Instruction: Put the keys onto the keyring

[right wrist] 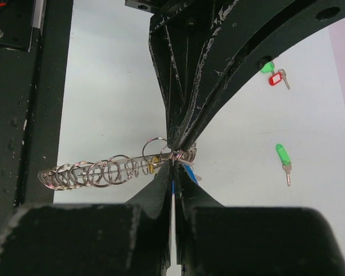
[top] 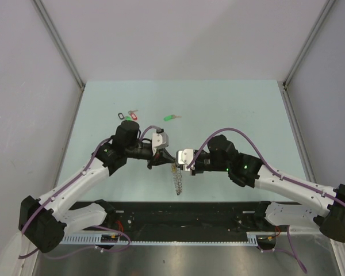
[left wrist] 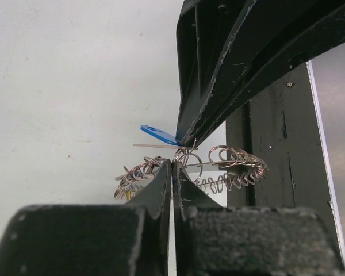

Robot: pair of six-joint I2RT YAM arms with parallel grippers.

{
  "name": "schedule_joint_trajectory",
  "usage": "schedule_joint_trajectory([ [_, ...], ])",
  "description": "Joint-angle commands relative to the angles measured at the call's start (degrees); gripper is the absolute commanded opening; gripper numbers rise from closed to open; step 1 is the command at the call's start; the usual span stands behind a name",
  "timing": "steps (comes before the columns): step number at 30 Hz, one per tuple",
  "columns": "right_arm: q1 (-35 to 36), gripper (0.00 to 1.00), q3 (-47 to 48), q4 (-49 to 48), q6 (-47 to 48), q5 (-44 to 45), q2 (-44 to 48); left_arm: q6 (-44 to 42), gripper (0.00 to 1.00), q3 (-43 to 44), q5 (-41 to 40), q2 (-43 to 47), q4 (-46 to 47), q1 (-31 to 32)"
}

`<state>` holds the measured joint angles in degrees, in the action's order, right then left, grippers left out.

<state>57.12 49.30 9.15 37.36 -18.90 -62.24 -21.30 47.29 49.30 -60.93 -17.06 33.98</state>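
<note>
1. At table centre, seen from above, the large grey coiled-wire metal keyring (top: pixel 176 180) hangs toward 6 o'clock from the point where both grippers' tips meet.
2. Fingers of the left gripper (left wrist: pixel 172 165) are pressed together at the coil. What lies between the pads cannot be told.
3. Fingers of the right gripper (right wrist: pixel 173 165) are pressed together, nipping the keyring wire at the coil's 12 o'clock end.
4. The small silver blue-tagged key (left wrist: pixel 157 134) sits right at the tips, mostly hidden by fingers. Whether it is threaded onto the coil cannot be told.
5. The small silver green-tagged key (top: pixel 171 118) lies on the pale green table (top: pixel 230 115) at 12 o'clock from the grippers, well apart from the keyring.
6. A key bunch with black, red and green tags (top: pixel 128 115) lies at 11 o'clock. In the right wrist view it is partly cut off behind the left arm's finger.
</note>
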Motion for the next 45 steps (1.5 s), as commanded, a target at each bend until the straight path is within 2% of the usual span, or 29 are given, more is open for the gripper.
schedule_joint_trajectory([
  [1,0.45,0.00,0.54,-2.82,0.87,-0.09,1.86,-0.68,0.00,2.46,3.00,0.54,0.45,0.12],
  [4,0.36,0.00,0.54,-1.94,0.69,2.19,2.21,0.72,0.00,2.11,2.30,1.86,1.76,-0.14],
  [9,-0.61,0.00,0.62,-1.24,0.43,3.16,2.03,6.17,0.00,-1.23,0.10,5.90,9.84,-1.45],
  [17,-1.14,0.00,0.62,-1.67,1.04,0.35,0.63,12.16,0.00,-5.19,-2.80,10.65,18.71,-3.13],
  [25,-1.14,0.00,0.54,-3.52,0.25,0.17,0.45,11.64,0.00,-4.84,-0.70,9.60,17.86,-3.04],
  [26,-1.05,0.00,0.62,-3.44,0.17,0.70,0.45,10.85,0.03,-4.40,-0.69,9.51,17.50,-3.21],
  [30,-0.96,0.00,0.54,-3.17,0.25,0.70,1.15,5.84,0.27,-2.47,-1.13,9.33,11.00,-3.13],
  [32,-0.70,0.00,0.62,-2.91,0.43,0.70,1.42,4.96,0.31,-2.03,-1.84,9.42,9.42,-3.13],
  [38,-0.43,0.00,0.54,-2.47,1.04,0.79,1.24,1.18,0.40,-0.80,0.70,7.84,5.55,-3.04],
  [45,0.36,0.00,0.54,-1.85,1.66,0.53,1.77,-1.28,0.39,1.31,5.63,2.84,1.86,-2.95],
])
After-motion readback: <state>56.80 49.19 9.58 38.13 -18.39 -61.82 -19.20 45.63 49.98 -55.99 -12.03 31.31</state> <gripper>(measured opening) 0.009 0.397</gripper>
